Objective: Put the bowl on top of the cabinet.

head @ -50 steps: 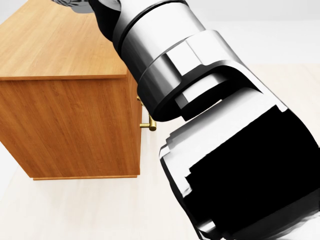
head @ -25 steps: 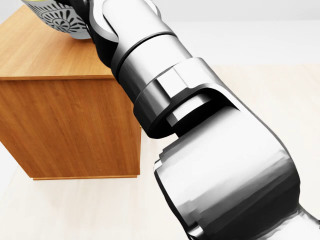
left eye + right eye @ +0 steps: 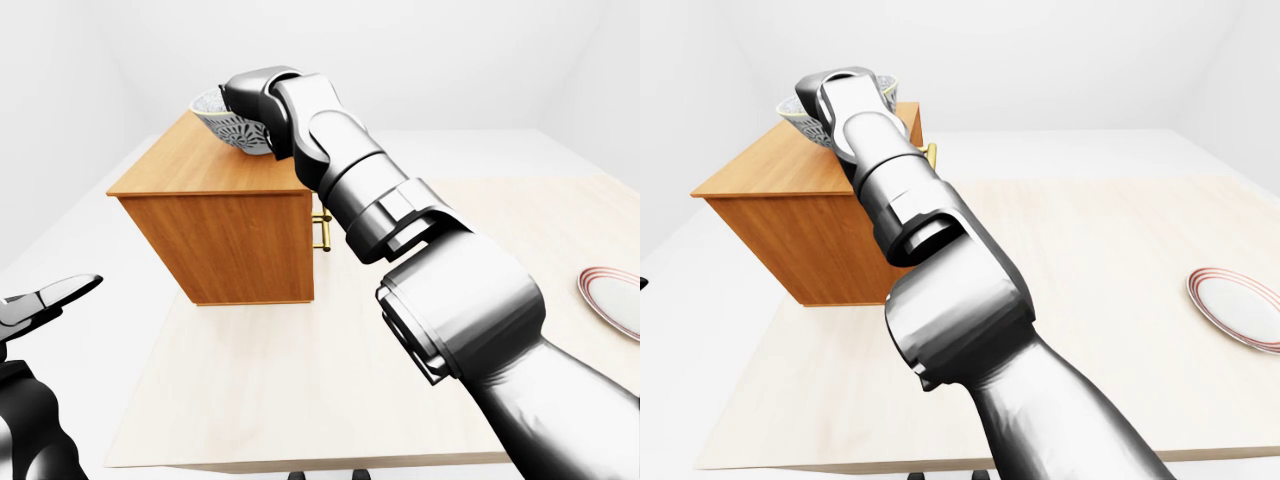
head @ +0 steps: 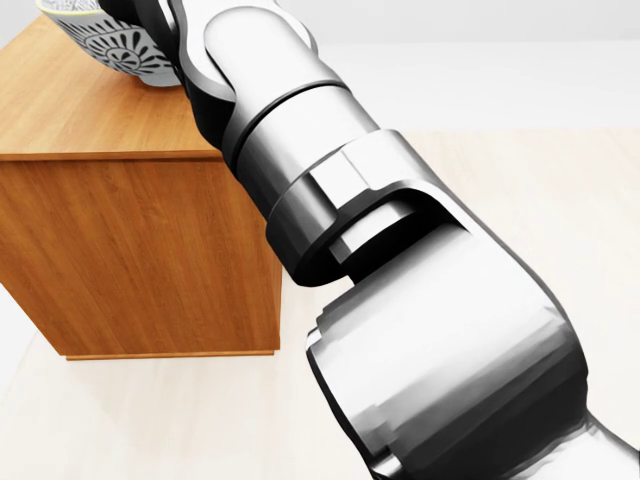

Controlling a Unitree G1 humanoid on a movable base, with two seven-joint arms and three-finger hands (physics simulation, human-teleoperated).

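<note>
Over the last second the bowl [image 4: 108, 42] has dropped lower in the head view, from a sliver at the top edge to most of its patterned side; it now sits low over the top of the cabinet [image 3: 230, 245], near the top's right edge in the left-eye view; I cannot tell whether its foot touches the wood or hangs just above it. I judge the placing nearly done, with only setting down and letting go left. My right hand [image 3: 250, 92] is at the bowl's rim, its fingers hidden behind its own back, so I cannot tell whether they pinch the rim. My left hand [image 3: 45, 300] waits low at the left edge, fingers apart, holding nothing. A plate [image 3: 1235, 305] lies well apart on the table [image 3: 300, 380]; a brass handle [image 3: 323, 232] juts from the cabinet beside my forearm; nothing stands on the cabinet top under the bowl.
</note>
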